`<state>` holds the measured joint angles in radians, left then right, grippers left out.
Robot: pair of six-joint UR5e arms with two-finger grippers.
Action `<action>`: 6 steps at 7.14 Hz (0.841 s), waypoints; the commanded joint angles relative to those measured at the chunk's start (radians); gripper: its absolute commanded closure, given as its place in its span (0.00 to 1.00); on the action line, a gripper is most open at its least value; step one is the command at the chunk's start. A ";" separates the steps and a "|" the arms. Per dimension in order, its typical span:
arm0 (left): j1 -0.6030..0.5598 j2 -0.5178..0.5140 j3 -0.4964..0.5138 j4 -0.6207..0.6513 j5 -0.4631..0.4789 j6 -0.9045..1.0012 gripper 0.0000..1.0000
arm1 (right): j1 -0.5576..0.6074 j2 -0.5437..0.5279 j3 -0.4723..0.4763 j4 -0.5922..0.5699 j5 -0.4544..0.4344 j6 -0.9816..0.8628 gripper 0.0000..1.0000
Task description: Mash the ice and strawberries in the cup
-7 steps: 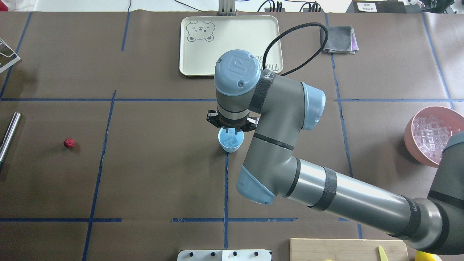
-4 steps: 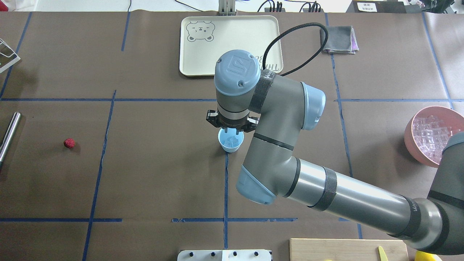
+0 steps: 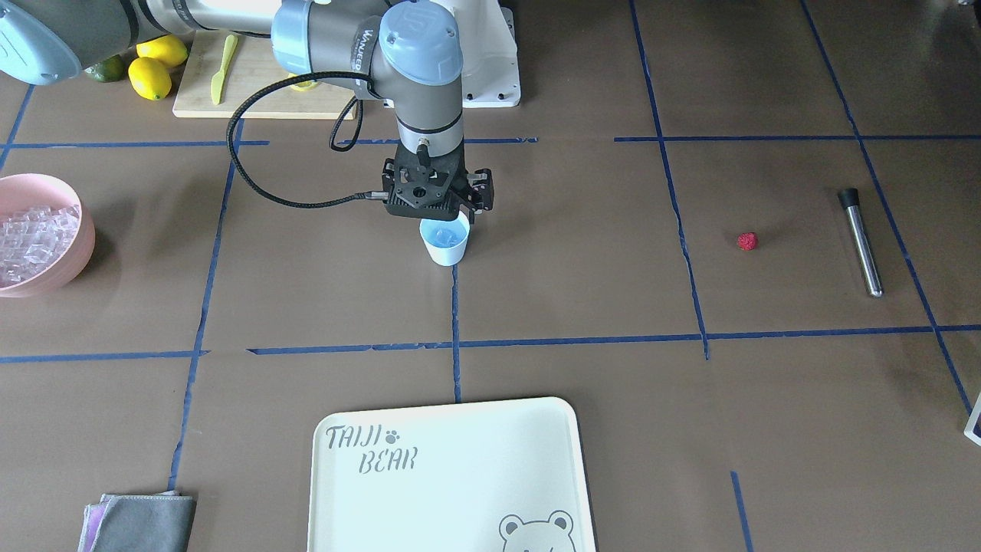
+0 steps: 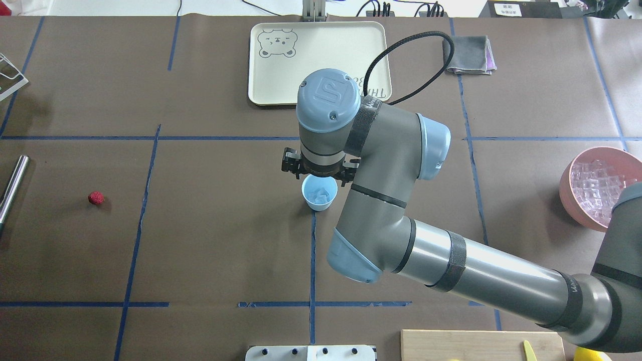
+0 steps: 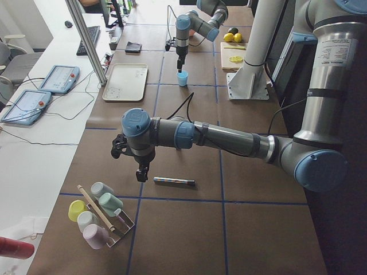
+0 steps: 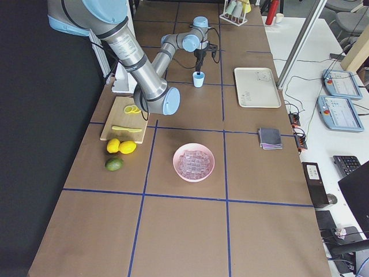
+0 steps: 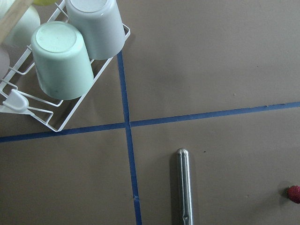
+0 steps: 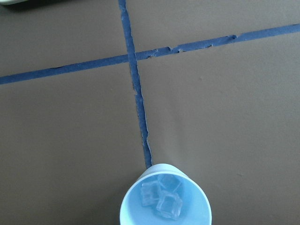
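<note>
1. We cannot see the fingertips of the right gripper [image 3: 443, 215]. In the overhead view its own wrist covers them. In the front-facing view the dark body blurs into them, and the right wrist view shows no fingers at all.
2. The left gripper [image 5: 141, 175] shows only small and dark in the exterior left view, left of centre. The left wrist view shows none of its fingers. We cannot tell whether it is open or closed, or whether it holds anything.
3. The pink bowl [image 3: 77, 257] is cut off by the left edge of the front-facing view. In the left wrist view the strawberry [image 3: 747, 241] is clipped by the right edge.
4. The right gripper hangs pointing straight down near the centre of the overhead frame. Its outer links splay to either side of the wrist, so the jaws look parted to us. We see nothing held between them.
5. The cup [image 3: 445, 247] stands upright on the table [image 3: 575, 307], at a blue tape line, directly beneath the right gripper. In the side views the gripper sits just above the rim, apart from it.
6. At the bottom of the right wrist view, a few ice cubes [image 8: 161, 199] lie inside the cup.
7. The strawberry lies on the table at the right of the front-facing view, well apart from the cup and the right gripper. It is near a steel rod [image 3: 862, 245].
8. A heap of ice [image 3: 31, 238] fills the pink bowl, well apart from both grippers.
</note>
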<state>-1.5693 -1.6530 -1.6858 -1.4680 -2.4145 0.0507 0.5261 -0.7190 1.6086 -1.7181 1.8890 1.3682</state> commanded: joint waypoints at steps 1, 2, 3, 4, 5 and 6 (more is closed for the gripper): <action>0.014 0.001 -0.002 -0.002 0.000 0.000 0.00 | 0.000 0.003 0.004 0.002 -0.001 0.000 0.00; 0.032 0.001 -0.006 -0.006 0.002 -0.014 0.00 | 0.000 0.003 0.011 0.002 -0.001 0.000 0.00; 0.050 0.001 -0.021 -0.006 0.003 -0.049 0.00 | 0.002 0.003 0.017 0.002 0.001 0.000 0.00; 0.099 0.004 -0.082 -0.006 0.003 -0.157 0.00 | 0.015 0.003 0.034 0.002 0.005 -0.001 0.00; 0.164 0.019 -0.180 -0.006 0.003 -0.324 0.00 | 0.038 -0.002 0.065 -0.005 0.013 -0.009 0.00; 0.277 0.050 -0.274 -0.020 0.024 -0.498 0.00 | 0.061 -0.008 0.077 -0.009 0.024 -0.017 0.00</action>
<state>-1.4012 -1.6306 -1.8538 -1.4777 -2.4059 -0.2557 0.5614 -0.7209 1.6646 -1.7219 1.9018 1.3598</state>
